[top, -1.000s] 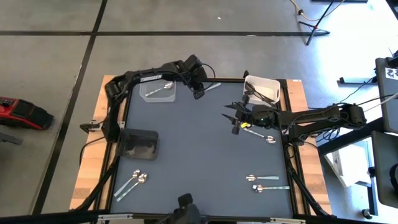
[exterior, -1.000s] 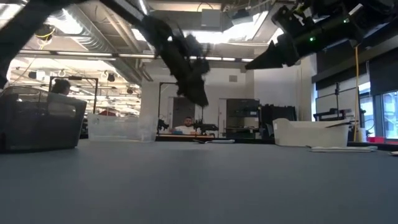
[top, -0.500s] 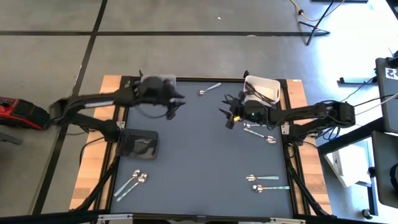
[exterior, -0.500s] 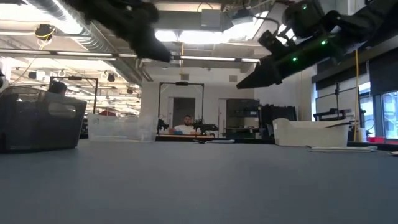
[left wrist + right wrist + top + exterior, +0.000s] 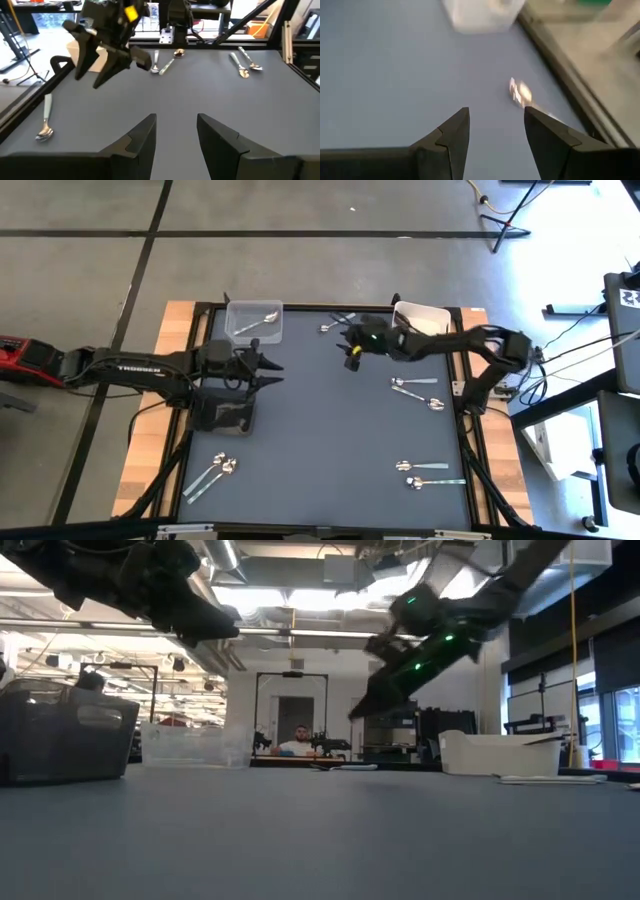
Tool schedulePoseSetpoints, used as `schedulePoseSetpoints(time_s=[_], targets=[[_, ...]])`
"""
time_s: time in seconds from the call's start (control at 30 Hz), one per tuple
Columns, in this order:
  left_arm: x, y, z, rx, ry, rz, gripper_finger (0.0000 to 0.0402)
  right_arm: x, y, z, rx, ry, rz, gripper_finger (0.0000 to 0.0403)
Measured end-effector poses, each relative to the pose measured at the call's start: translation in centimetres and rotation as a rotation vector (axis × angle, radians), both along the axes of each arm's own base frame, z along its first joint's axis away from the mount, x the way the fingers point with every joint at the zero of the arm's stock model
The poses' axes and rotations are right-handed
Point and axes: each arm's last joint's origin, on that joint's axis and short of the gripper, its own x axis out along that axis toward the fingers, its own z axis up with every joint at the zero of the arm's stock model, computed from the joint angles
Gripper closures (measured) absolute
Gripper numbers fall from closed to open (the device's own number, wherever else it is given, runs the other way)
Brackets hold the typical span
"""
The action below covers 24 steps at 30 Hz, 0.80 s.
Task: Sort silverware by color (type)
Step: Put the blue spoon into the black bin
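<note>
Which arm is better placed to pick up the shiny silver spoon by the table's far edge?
Right: its open, empty pincer hovers close to that shiny silver spoon, while the left pincer is farther off.

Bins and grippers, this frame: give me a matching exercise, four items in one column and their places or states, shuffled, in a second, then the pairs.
Items
1. clear bin
2. white bin
3. dark bin
4. right gripper

Places or states
A. far right corner of the mat
B. open, above the mat near a spoon at the far edge
C. left edge of the mat, just by the left gripper
D. far left corner, one spoon inside

Pairs: 1-D, 2-A, 3-C, 4-B
</note>
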Motion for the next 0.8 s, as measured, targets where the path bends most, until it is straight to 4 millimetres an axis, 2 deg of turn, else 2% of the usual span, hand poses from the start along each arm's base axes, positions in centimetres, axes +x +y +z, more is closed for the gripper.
schedulePoseSetpoints(time_s=[0.13,0.3,0.53,0.8], targets=[[0.0,0.0,0.0,0.006,-0.002,-0.001,0.0264,1.3,-2.8,-0.3,0.043,0.148,-0.004,0.0224],[0.0,0.2,0.0,0.023,0.0,0.058,0.0264,2.0,-6.0,-0.9,0.11,0.187,0.059,0.0224],[0.0,0.4,0.1,-0.009,-0.011,0.138,0.0264,1.5,-10.1,-2.0,0.09,0.197,0.055,0.0224],[0.0,0.4,0.1,-0.06,-0.018,0.153,0.0264,1.1,-14.1,-3.5,0.077,0.212,0.096,0.0224]])
